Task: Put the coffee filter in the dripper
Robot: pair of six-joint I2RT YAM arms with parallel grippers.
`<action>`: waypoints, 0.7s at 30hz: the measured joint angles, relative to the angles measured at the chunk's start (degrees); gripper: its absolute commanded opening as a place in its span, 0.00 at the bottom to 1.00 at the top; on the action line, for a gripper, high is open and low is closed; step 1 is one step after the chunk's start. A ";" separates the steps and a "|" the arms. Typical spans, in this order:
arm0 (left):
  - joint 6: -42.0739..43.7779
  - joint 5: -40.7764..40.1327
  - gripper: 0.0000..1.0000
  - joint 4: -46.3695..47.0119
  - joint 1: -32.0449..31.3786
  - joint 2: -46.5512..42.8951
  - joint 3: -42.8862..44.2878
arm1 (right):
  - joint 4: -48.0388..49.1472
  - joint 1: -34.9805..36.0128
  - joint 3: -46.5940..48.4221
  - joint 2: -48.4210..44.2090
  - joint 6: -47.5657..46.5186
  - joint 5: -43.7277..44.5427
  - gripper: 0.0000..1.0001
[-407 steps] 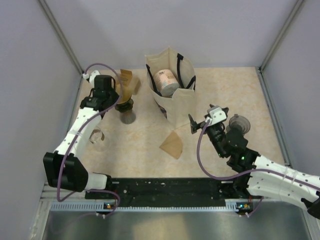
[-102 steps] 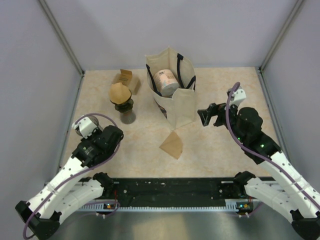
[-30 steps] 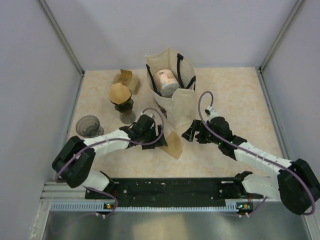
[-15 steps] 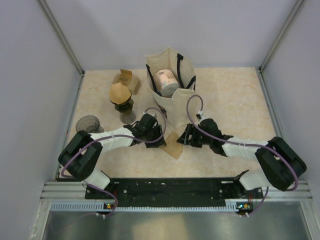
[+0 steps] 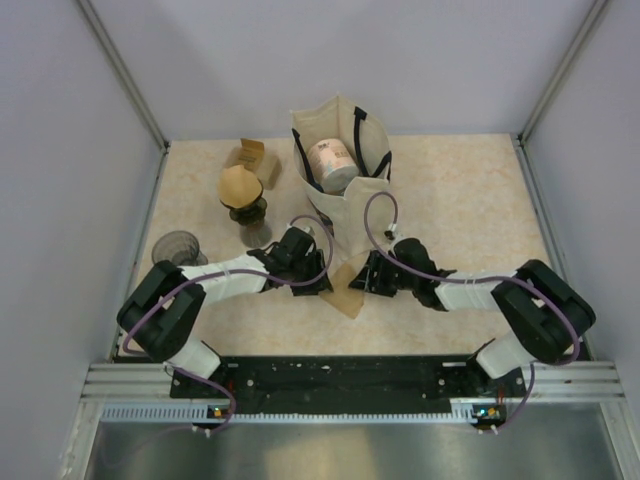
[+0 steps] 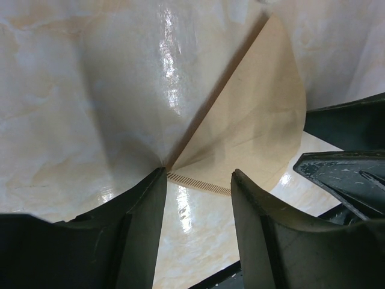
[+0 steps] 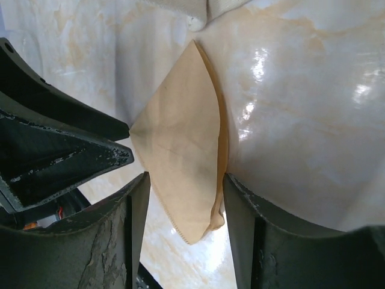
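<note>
Left gripper (image 5: 314,283) has come in from the left side within the last few seconds. It now sits low on the desk (image 5: 470,190) at the left tip of the loose coffee filter (image 5: 345,291). Left wrist view: jaws spread, the filter (image 6: 252,126) point lying at their mouth, nothing pinched.

- Filter has not shifted; flat on the desk, just beside the foot of the tote bag (image 5: 362,215).
- Right gripper (image 5: 369,274) has closed the last gap over the past second. Its jaws are also released and straddle the filter's (image 7: 180,156) right edge without clamping.
- Judgement: both arms are set for a two-sided pickup of a flat sheet. The lift is not started, and the carry to the dripper lies ahead.

Containers:
- Glass cup (image 5: 179,249), far left; looks empty.
- Dripper (image 5: 240,188) on its dark stand, well apart from the filter. A brown paper cone already fills its mouth, so a second sheet would nest on top.
- Tote bag, upright and open, with a pale cylindrical tin (image 5: 331,160) inside.
</note>
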 measured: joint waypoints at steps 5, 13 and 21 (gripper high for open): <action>0.00 0.00 0.53 0.04 -0.02 0.02 0.00 | 0.11 0.72 0.96 1.49 0.04 -1.38 0.44; 0.00 -0.02 0.51 0.22 -0.24 0.13 0.00 | 1.27 1.22 1.40 2.34 0.83 -2.84 0.39; 0.00 -0.02 0.52 0.24 -0.28 0.13 0.00 | -0.42 1.70 2.84 2.05 -0.39 -2.23 0.23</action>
